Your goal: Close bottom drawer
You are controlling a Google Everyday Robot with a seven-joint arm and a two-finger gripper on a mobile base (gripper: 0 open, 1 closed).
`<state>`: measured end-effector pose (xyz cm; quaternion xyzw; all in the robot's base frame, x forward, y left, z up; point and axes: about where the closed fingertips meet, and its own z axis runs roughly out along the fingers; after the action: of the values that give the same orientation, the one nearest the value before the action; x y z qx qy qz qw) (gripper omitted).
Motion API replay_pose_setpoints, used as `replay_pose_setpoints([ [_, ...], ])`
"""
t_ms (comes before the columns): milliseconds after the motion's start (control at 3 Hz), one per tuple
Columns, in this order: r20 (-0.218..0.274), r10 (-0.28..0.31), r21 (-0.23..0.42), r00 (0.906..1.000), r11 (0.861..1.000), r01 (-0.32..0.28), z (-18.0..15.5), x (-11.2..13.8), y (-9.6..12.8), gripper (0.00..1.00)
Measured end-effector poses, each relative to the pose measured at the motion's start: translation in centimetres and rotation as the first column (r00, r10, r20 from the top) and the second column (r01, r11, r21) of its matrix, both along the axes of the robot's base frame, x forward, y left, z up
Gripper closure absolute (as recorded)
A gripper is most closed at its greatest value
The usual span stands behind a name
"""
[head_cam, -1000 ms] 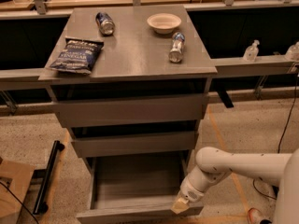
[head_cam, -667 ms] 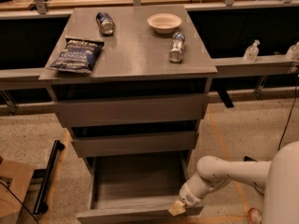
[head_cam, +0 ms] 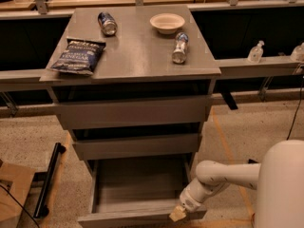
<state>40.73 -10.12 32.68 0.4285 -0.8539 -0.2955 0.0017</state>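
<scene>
The bottom drawer (head_cam: 137, 184) of the grey wood-grain cabinet is pulled well out, its plank floor bare. Its slim front panel (head_cam: 128, 219) runs along the lower edge of the camera view. My gripper (head_cam: 178, 214) is at the right end of that front panel, touching or just in front of it, on the end of my white arm (head_cam: 223, 175) that comes in from the right. The mid-sized drawer front (head_cam: 137, 145) and the tallest drawer front (head_cam: 133, 112) above are both nearly shut.
On the cabinet top (head_cam: 137, 56) lie a dark chip bag (head_cam: 78, 56), a can (head_cam: 107, 23), a white bowl (head_cam: 167, 22) and a water bottle (head_cam: 179, 48). A black bar (head_cam: 50, 179) and a cardboard box (head_cam: 12, 194) are on the floor at left. My white body (head_cam: 285, 189) fills the lower right.
My arm has drawn down and toward me, and the gripper has slid slightly left and lower along the drawer's front right corner. The drawer stands as far out as before.
</scene>
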Motion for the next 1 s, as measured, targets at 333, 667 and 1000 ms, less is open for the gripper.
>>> replay_pose_setpoints([
  [333,-0.031,0.006,-0.026,0.9995,1.000,-0.007,-3.4,0.2,-0.3,1.00],
  [667,-0.066,0.001,-0.071,0.9978,0.997,-0.006,-7.4,-0.6,-0.6,1.00],
  [1000,-0.071,-0.027,-0.089,0.9971,0.996,0.021,-11.1,-0.3,-0.7,1.00],
])
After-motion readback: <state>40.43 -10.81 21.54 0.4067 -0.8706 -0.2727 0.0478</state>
